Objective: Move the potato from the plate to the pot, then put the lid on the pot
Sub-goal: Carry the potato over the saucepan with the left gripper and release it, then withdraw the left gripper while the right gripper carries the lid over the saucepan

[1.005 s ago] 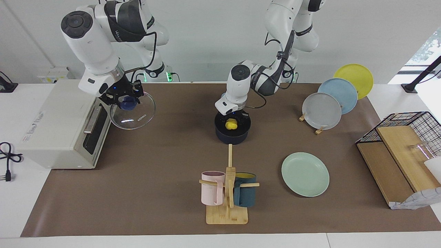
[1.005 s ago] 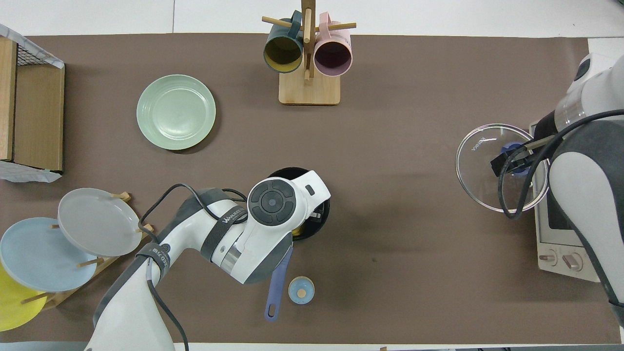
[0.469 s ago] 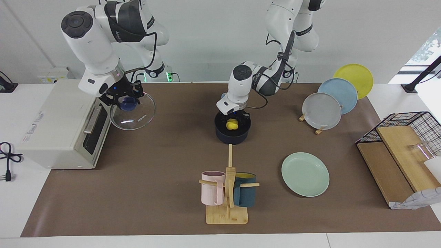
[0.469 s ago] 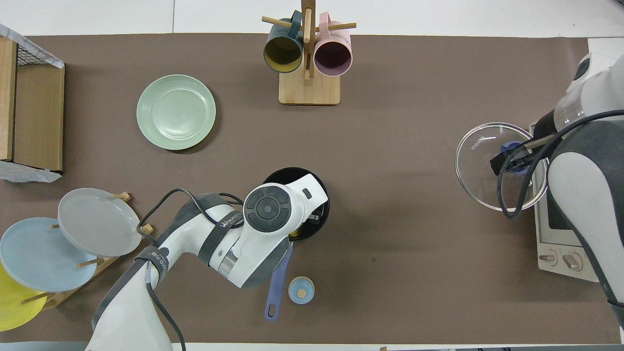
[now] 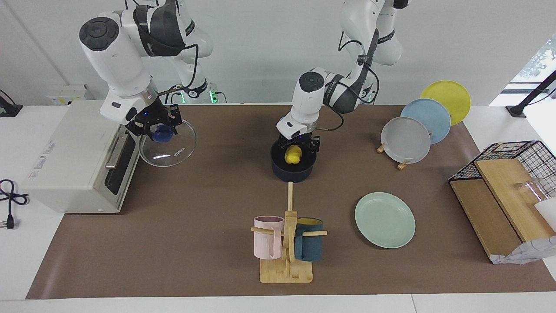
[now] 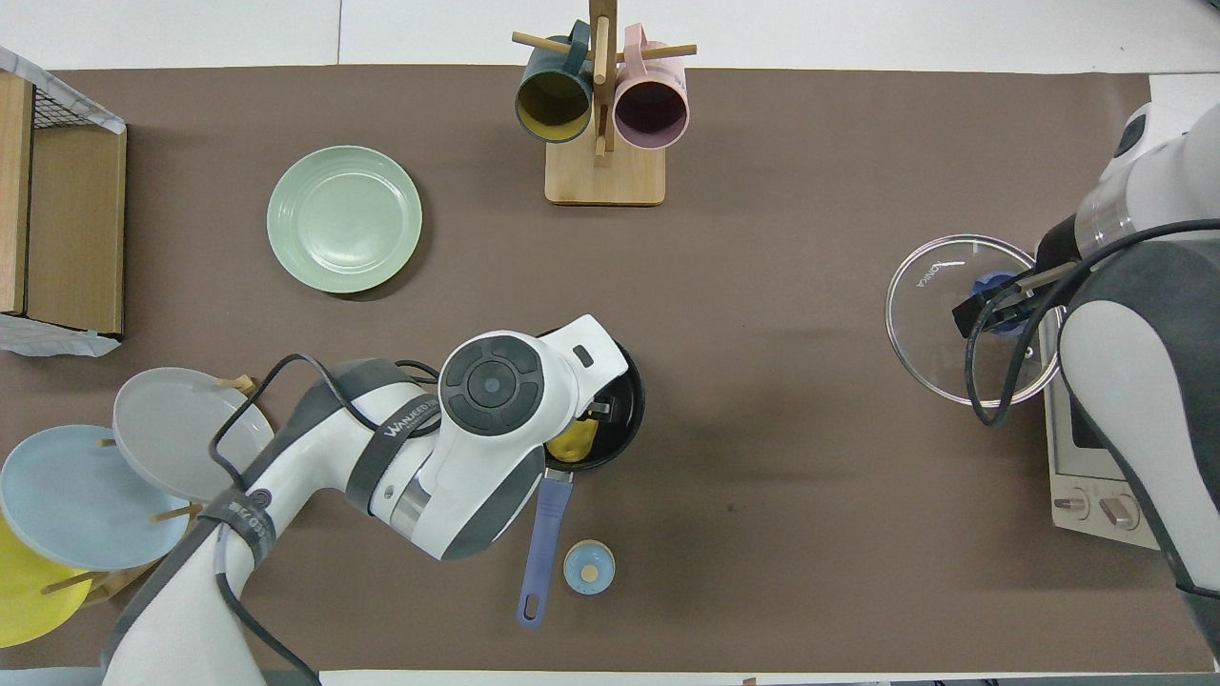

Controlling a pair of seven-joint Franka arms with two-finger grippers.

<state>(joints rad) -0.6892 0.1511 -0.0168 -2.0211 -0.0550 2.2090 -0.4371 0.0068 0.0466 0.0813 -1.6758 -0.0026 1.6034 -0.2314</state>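
Facing view: left gripper (image 5: 299,146) is over the pot (image 5: 293,168), fingers spread apart with nothing between them; the potato (image 5: 293,154) sits inside the pot just under them. Can't tell whether a fingertip is touching the potato. In the overhead view the left wrist covers most of the pot (image 6: 610,419); only part of the potato (image 6: 573,441) shows at the pot's rim nearest the robots, with the blue handle (image 6: 541,548) pointing back toward the robots. A small bell (image 6: 588,567) stands just beside the handle.

Right gripper (image 5: 157,126) is clamped on the blue knob of the lid (image 5: 171,145), holding it up in the air, tilted, over the mat edge just in front of the oven (image 5: 76,156) at the right arm's end of the table. Overhead shows the same: lid (image 6: 939,324) hanging from the right gripper (image 6: 991,305), well apart from the pot.

Plate (image 5: 385,220) is bare, lying flat on the mat toward the left arm's end, farther from the robots than the pot. Mug stand (image 5: 286,243) is farther out than the pot, roughly in line with it. Rack of upright plates (image 5: 423,126) sits nearer the robots than the green plate.
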